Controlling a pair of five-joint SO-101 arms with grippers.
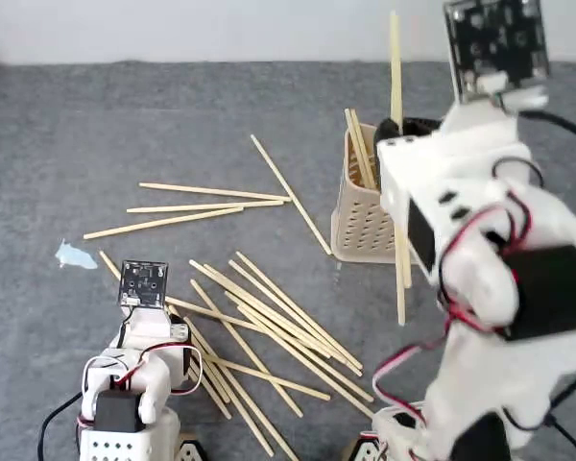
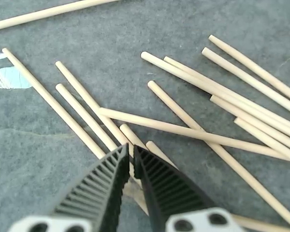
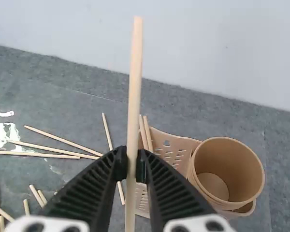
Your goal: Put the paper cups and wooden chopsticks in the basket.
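Note:
My right gripper (image 3: 130, 160) is shut on one wooden chopstick (image 3: 134, 87), held upright above the beige slotted basket (image 1: 357, 219). In the high view that chopstick (image 1: 396, 72) rises beside the basket and its lower end hangs past the basket's front. Stacked paper cups (image 3: 226, 170) sit in the basket (image 3: 170, 149), and a few chopsticks (image 1: 358, 146) lean in it. Several loose chopsticks (image 1: 269, 312) lie scattered on the grey mat. My left gripper (image 2: 131, 151) is low over a cluster of these chopsticks (image 2: 183, 130), shut, with nothing visibly between its fingers.
A pale blue scrap (image 1: 75, 255) lies on the mat at the left, also seen as the scrap (image 2: 7, 78) beside my left gripper. More chopsticks (image 1: 187, 206) lie left of the basket. A white wall (image 3: 208, 43) runs behind the mat.

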